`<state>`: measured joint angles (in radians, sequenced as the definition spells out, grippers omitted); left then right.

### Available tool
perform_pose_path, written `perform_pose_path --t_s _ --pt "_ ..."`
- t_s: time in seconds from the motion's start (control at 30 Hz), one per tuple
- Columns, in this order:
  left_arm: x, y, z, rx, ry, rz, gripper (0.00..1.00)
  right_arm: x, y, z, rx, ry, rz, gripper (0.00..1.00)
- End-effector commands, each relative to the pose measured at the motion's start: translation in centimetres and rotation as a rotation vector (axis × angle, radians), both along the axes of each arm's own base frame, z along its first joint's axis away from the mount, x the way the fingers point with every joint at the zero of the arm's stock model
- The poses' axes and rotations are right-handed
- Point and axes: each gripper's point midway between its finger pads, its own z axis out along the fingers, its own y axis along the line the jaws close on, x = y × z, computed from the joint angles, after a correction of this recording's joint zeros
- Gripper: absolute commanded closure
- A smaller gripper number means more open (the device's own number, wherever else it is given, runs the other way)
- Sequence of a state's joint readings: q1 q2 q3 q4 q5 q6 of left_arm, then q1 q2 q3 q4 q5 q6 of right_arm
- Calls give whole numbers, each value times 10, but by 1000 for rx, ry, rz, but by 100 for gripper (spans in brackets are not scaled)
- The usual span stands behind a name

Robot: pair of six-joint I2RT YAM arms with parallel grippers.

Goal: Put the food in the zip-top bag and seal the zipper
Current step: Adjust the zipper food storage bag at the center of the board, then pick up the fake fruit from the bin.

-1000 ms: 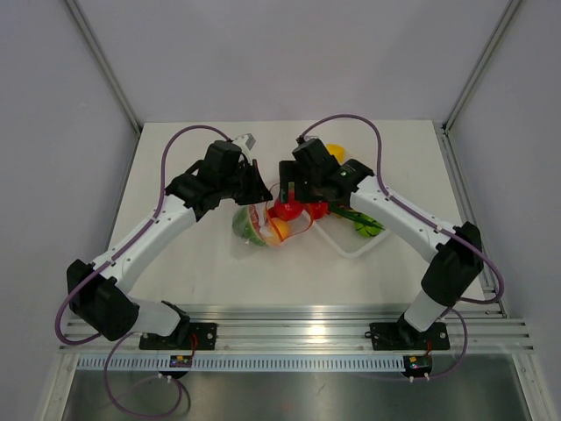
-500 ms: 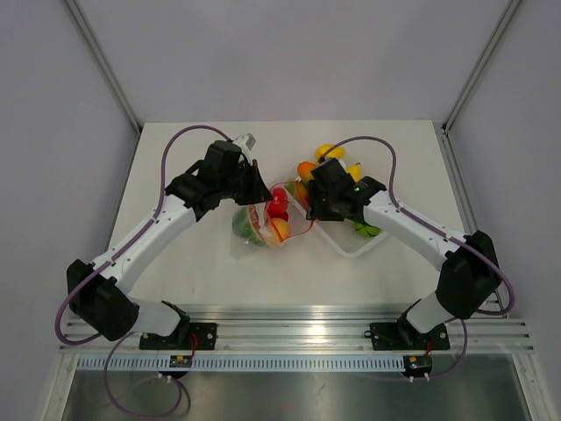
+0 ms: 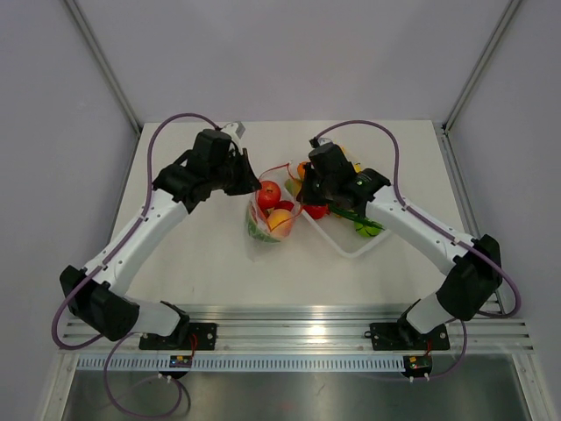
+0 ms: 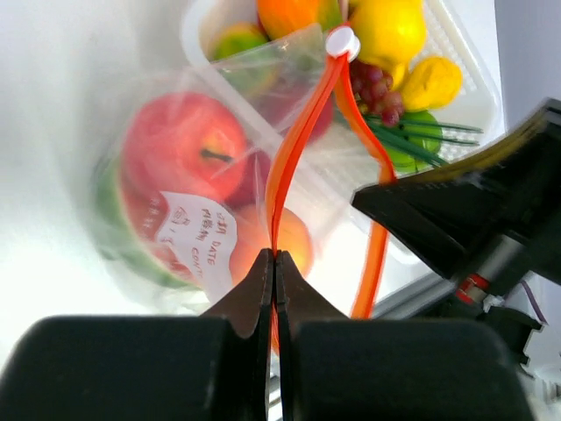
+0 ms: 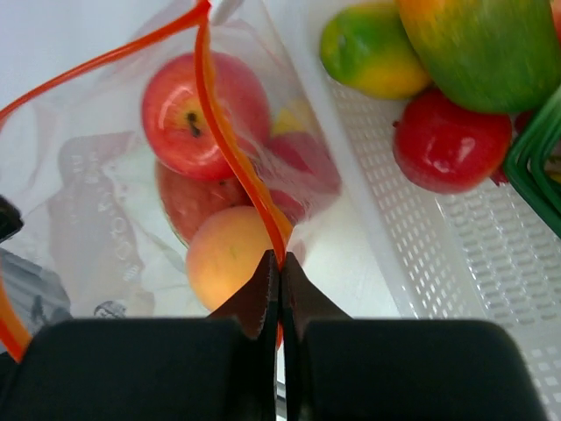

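While we hold the bag by its mouth: both hands are taken up and the seal is not yet made.
Left side: the left hand has its fingers pressed together on one strip of the zipper.
Right side: the right hand pinches the other strip at its fingertips.
Bag: the zip-top bag sits between the two hands, its body sagging below their fingertips. We cannot tell whether its bottom rests on the worktop.
Long axis: from each hand the zipper runs straight ahead of the fingertips to the white end piece, where both strips meet. Between there and the hands they bow apart.
Mouth: it gapes upward, towards the hands.
Inside: a red apple, a pale orange fruit and a watermelon slice lie under the fingertips.
Outside: the white tray, just beside the right hand, holds a mango, a lemon and grapes.
Nearer arm: the right hand is next to the tray, and the left hand has the bag between itself and it.
Coming move, as we judge it: sealing means bringing the two strips together along that axis. More filling would mean freeing the right hand.
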<state>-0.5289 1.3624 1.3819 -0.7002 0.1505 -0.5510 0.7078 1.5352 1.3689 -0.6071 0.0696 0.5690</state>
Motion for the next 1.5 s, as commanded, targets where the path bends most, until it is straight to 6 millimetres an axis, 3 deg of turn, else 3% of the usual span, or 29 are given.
perform_pose_path --t_s 0.0,0.03,0.17,0.2,0.3,0.33,0.4,0.43,0.47,0.57,0.77,0.83,0.93,1.0,1.17,1.47 --pt "11 14 47 8 -140 36 100 10 17 42 66 -101 47 100" --pt "12 13 45 9 -136 31 100 11 19 35 54 -94 59 100" --pt "28 7 18 19 -60 28 100 22 35 -28 -10 23 72 100" --pt "28 8 18 26 -51 31 100 21 38 -31 -3 39 78 100" --pt "26 12 26 21 -87 42 100 21 35 -14 26 -1 55 98" --pt "26 16 23 28 -87 51 100 20 31 -8 16 -17 54 81" --pt "23 20 24 29 -84 54 100 23 24 17 15 -74 40 60" --pt "22 21 23 32 -83 54 100 21 17 21 -14 -90 43 44" --pt "20 22 18 35 -76 54 100 22 10 32 -22 -115 21 40" --pt "16 20 12 19 -67 35 100 37 -25 41 -106 -180 -83 39" --pt "16 19 5 8 -52 30 100 78 -96 19 -204 -183 -221 41" --pt "17 18 6 -1 -50 30 100 88 -105 12 -301 -186 -169 40" --pt "18 17 6 -6 -52 27 100 108 -94 -5 -406 -169 -27 33" --pt "18 17 7 -9 -54 28 100 116 -83 -1 -400 -198 35 27" --pt "18 20 6 2 -53 30 100 136 -59 -1 -383 -275 164 23" --pt "17 23 9 5 -60 20 100 160 -36 -35 -371 -225 228 14"
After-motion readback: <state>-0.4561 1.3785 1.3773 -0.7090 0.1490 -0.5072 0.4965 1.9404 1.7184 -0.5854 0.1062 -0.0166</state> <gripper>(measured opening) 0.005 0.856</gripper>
